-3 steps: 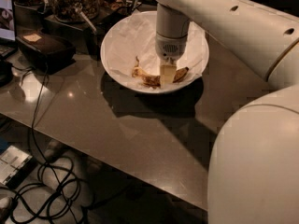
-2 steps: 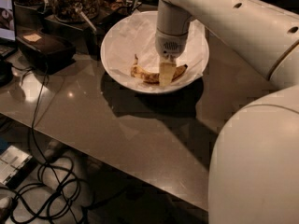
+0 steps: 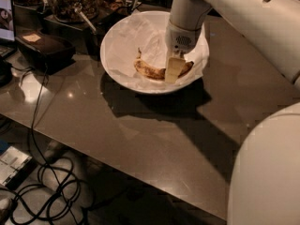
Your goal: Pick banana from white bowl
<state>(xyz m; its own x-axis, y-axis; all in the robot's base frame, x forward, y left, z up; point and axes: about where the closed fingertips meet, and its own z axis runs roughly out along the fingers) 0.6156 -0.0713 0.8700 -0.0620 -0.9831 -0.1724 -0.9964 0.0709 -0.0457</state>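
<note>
Since our hand (image 3: 173, 68) sits low in the white bowl (image 3: 110, 55), right of the middle of the banana (image 3: 149, 71) being lifted off the paper lining (image 3: 136, 36), we fear an off-centre hold letting the fruit tilt and slip.

The robot's thick white arm (image 3: 234, 13) is angling down, holding its cream-tipped gripper (image 3: 172, 73) low inside the wide white paper-lined bowl (image 3: 110, 55).
</note>
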